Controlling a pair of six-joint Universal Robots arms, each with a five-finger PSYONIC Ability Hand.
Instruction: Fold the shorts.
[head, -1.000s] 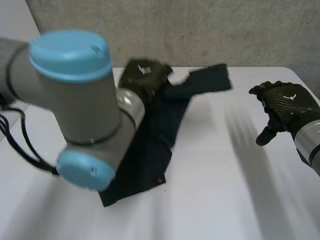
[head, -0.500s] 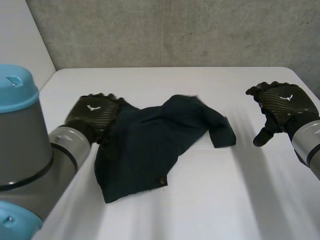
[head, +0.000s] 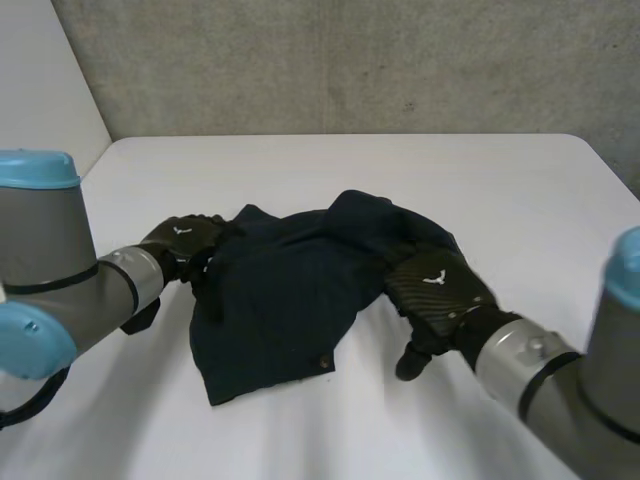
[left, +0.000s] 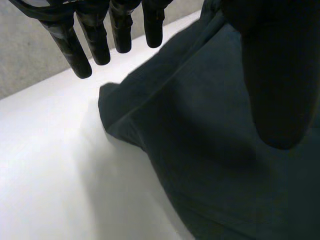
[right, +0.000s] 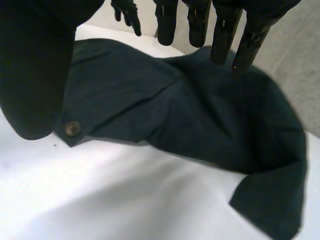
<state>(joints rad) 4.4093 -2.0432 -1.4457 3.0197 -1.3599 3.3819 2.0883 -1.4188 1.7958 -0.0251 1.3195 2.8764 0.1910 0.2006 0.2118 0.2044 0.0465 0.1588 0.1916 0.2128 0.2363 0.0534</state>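
Dark blue-green cloth, the shorts (head: 290, 290), lies in a rumpled heap near the middle of the white table (head: 330, 170). We see one part spread fairly flat toward the near side, with a small button (head: 322, 362) at its near corner, and another part humped and bunched on the side of the right hand. No crisp fold line shows and no two edges are lined up (some cloth is lapped over itself at the far side, but loosely). We therefore judge the folding barely begun: the garment is on the table and within reach, not yet smoothed or squared. Left to do, as we read it, is to flatten the bunched part, lay one leg over the other and halve the length. At the shorts' left edge is the left hand (head: 183, 243). In its wrist view the fingers (left: 97, 44) hang straight above the cloth's edge and the thumb (left: 280, 75) stands apart over the fabric, so we take it as released, with nothing pinched. At the right edge is the right hand (head: 435, 290), just beside the humped part. In its own wrist view its fingers (right: 221, 37) also point straight out over the cloth, with its thumb well off to one side near the button, so it too is relaxed and holding nothing. Both arms reach in from the near side of the table.
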